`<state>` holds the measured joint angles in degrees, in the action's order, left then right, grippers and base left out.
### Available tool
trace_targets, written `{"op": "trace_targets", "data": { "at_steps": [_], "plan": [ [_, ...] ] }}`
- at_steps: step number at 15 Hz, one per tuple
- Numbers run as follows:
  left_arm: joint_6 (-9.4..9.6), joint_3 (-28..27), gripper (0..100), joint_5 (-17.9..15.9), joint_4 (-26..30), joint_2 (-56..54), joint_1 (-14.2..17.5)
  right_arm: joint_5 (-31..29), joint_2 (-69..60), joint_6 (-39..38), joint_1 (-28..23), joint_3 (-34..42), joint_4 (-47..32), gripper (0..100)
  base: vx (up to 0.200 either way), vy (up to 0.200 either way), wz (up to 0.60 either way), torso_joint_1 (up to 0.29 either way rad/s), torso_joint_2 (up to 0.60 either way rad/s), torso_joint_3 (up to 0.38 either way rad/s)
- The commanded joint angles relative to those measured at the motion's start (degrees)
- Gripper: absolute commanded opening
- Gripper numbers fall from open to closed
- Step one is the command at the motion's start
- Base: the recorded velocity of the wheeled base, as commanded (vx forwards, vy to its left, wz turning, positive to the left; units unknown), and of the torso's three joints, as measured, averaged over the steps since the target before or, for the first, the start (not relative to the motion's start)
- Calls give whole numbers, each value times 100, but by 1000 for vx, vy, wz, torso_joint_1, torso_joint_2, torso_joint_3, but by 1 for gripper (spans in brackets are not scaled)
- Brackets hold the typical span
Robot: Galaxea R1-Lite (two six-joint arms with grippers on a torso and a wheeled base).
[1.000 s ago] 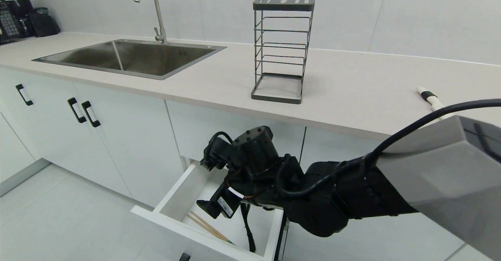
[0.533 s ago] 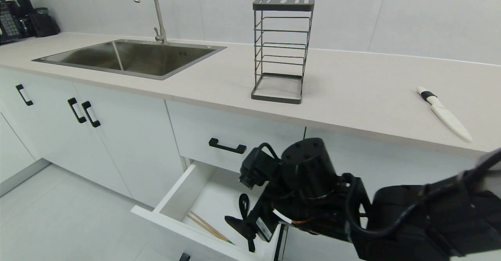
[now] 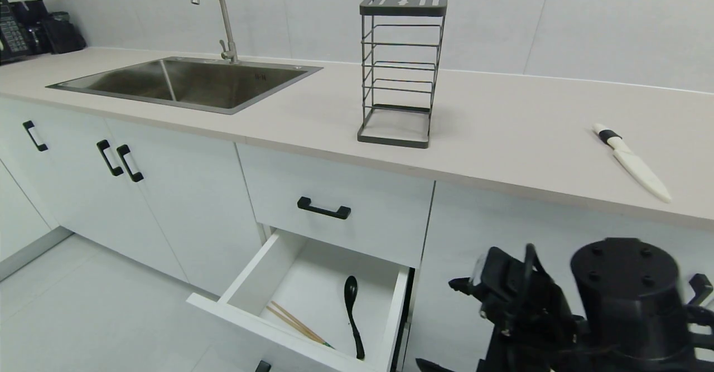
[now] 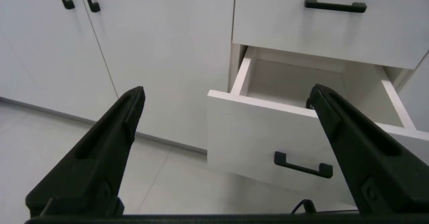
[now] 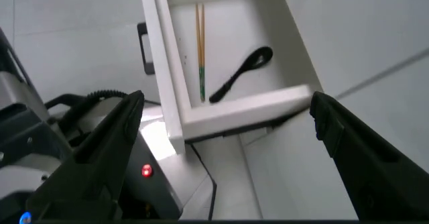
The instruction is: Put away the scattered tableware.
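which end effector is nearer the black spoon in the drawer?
Right, probably. The right end effector is up beside the drawer, overlooking the black spoon; the left end effector is facing the drawer's front.

A kitchen: steel sink, tap, long countertop, white cabinets.

A: Is the open drawer reachable from above?
B: Its front part, yes; the closed drawer covers the back. On the bench, rack and knife stand well apart.
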<state>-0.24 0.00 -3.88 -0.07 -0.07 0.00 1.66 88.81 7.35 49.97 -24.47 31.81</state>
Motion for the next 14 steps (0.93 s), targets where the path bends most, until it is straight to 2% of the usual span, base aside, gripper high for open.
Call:
{"op": "trace_targets", "data": {
  "at_steps": [1, 11, 14],
  "plan": [
    [-2, 0, 100, 1, -1, 7, 0, 115, -909, -6, -339, 381, -16, 100, 0, 0, 0, 0, 0, 0],
    [-2, 0, 100, 1, -1, 7, 0, 221, -3080, -23, -1015, 1664, -227, 100, 0, 0, 0, 0, 0, 0],
    [-2, 0, 100, 1, -1, 7, 0, 309, -3977, -32, -1402, 2130, -227, 100, 0, 0, 0, 0, 0, 0]
  ]
}}
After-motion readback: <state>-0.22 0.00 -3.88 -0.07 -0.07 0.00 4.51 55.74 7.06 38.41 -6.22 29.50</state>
